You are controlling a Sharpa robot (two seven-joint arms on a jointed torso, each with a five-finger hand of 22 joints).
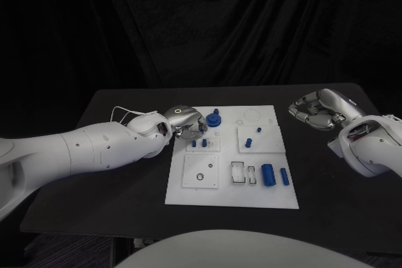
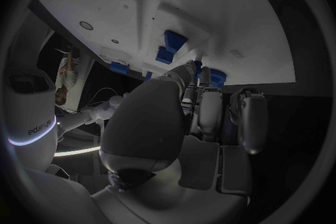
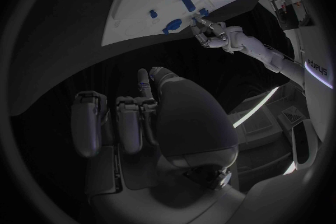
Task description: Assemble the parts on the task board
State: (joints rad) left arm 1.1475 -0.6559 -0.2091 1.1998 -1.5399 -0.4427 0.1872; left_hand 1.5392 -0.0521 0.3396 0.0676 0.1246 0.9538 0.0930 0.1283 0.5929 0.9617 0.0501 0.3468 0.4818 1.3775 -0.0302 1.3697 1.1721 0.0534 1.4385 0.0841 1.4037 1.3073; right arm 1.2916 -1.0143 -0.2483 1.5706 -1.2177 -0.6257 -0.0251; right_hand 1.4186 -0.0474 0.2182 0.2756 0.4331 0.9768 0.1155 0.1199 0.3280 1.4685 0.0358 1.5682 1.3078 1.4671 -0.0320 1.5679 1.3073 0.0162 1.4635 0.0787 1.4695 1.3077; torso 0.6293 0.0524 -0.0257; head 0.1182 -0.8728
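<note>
The white task board [image 1: 233, 189] lies in the middle of the black table. My left hand [image 1: 186, 122] hangs over its far left corner, fingers curled down beside a round blue part [image 1: 214, 119]. In the left wrist view its fingertips [image 2: 196, 70] sit against a blue piece [image 2: 213, 76]; whether they pinch it is hidden. Two small blue pegs [image 1: 199, 143] stand just below that hand, and two more [image 1: 254, 136] further right. A thick blue cylinder [image 1: 268, 174] and a thinner one [image 1: 284, 175] lie at the board's right. My right hand [image 1: 316, 110] hovers off the board's far right corner, holding nothing.
Shallow recesses mark the board: a round hole [image 1: 200, 176] at the near left and rectangular slots [image 1: 243, 172] in the middle. Bare black table [image 1: 125, 192] surrounds the board on all sides, and a dark curtain hangs behind.
</note>
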